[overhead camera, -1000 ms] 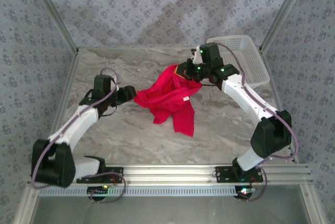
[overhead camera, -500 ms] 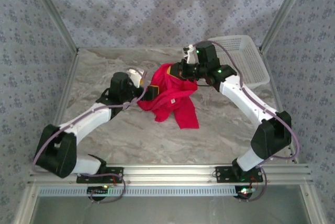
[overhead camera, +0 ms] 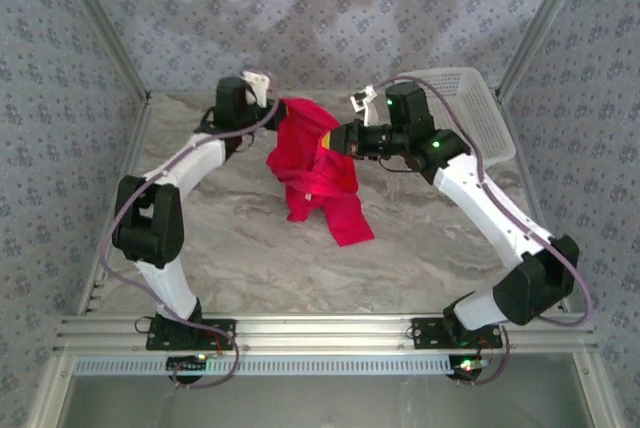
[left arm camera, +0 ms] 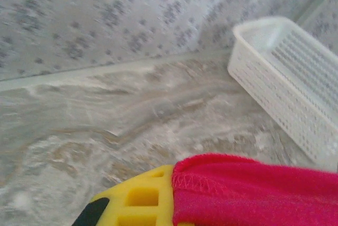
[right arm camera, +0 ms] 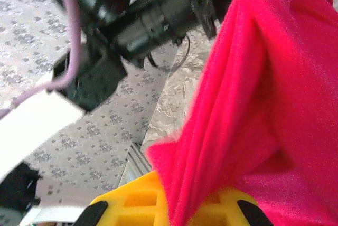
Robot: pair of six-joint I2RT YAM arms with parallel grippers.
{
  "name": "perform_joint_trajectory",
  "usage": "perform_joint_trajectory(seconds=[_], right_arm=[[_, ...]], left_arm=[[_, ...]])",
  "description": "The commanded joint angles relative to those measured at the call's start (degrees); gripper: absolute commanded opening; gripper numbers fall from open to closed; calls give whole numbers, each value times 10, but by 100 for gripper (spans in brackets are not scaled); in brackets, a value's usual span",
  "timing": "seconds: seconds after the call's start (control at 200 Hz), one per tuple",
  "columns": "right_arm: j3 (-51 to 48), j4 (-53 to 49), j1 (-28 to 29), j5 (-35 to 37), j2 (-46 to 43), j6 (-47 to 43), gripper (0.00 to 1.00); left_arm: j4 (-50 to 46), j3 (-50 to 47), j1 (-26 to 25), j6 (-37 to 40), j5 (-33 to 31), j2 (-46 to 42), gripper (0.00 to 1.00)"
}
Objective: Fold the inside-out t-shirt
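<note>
The inside-out t-shirt (overhead camera: 315,168), plain bright red, hangs lifted above the marble table (overhead camera: 420,248), stretched between both grippers at the back; its lower end trails down toward the table at the middle. My left gripper (overhead camera: 285,108) is shut on its upper left edge; a stitched hem (left arm camera: 248,189) lies over the yellow finger (left arm camera: 142,199). My right gripper (overhead camera: 338,138) is shut on the upper right edge, red cloth (right arm camera: 264,104) bunched between the yellow fingers (right arm camera: 137,205). The left arm's wrist (right arm camera: 142,15) is visible beyond the cloth in the right wrist view.
A white lattice basket (overhead camera: 470,113) stands at the back right corner, seen close in the left wrist view as the basket (left arm camera: 296,78). Patterned walls and metal frame posts (overhead camera: 115,48) enclose the table.
The left arm swung far back and up toward the rear wall, then its gripper shut on its edge of the shirt. The right gripper stayed near the back. The shirt rose and now hangs stretched between them.
</note>
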Motion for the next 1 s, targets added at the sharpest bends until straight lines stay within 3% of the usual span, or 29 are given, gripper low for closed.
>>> perform_joint_trajectory(seconds=[0.0, 0.09, 0.295, 0.405, 0.575, 0.7, 0.78, 0.849, 0.994], right_arm=[[2, 4, -6, -61, -74, -45, 0], [-7, 12, -19, -70, -91, -53, 0], [-92, 56, -102, -102, -129, -24, 0], [-142, 74, -155, -110, -155, -3, 0], [-166, 66, -145, -63, -113, -13, 0], [-166, 75, -112, -23, -51, -13, 0], [-156, 82, -99, -5, -18, -13, 0], [-139, 69, -85, 25, 1, -13, 0], [-70, -15, -19, 158, 51, -66, 0]], left_arm=[[-165, 74, 75, -84, -36, 24, 0], [-209, 81, 94, -106, -46, 16, 0], [-276, 9, 117, -97, -205, -19, 0], [-337, 13, 151, -99, -232, 9, 0], [-366, 24, 160, -118, -168, 48, 0], [-280, -41, 143, -130, -71, -2, 0], [-213, -100, 125, -125, -34, -59, 15], [-193, -130, 113, -122, -28, -98, 19], [-209, -140, 104, -126, -8, -118, 7]])
